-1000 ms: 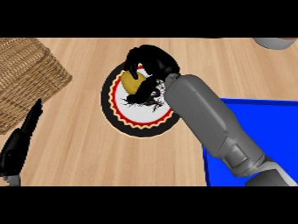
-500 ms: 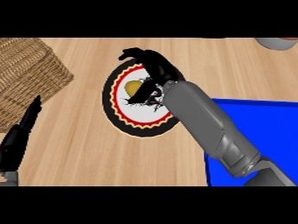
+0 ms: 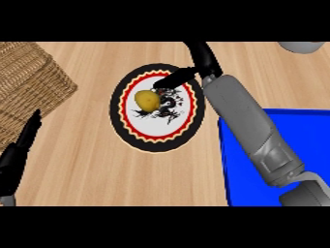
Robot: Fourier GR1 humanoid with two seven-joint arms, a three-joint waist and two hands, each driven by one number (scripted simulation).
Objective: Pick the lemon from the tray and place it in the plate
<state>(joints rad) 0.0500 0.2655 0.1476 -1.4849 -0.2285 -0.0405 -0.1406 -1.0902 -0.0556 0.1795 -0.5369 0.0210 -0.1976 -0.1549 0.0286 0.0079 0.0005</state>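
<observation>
The yellow lemon (image 3: 146,100) lies on the round plate (image 3: 157,137), left of its middle; the plate has a black rim, a red and yellow ring and a dark drawing inside. My right hand (image 3: 202,58) hovers over the plate's upper right edge, fingers straight and open, with the thumb pointing down-left toward the lemon without touching it. The blue tray (image 3: 299,130) is at the right, partly hidden by my right forearm. My left hand (image 3: 17,155) rests open at the lower left, fingers up.
A woven wicker basket (image 3: 17,87) stands at the left edge, just above my left hand. A grey rounded object (image 3: 302,46) shows at the top right corner. Bare wooden counter (image 3: 110,179) lies below the plate.
My right hand has opened and drawn back to the upper right, off the lemon. The lemon now lies uncovered on the plate. The left hand has barely moved.
</observation>
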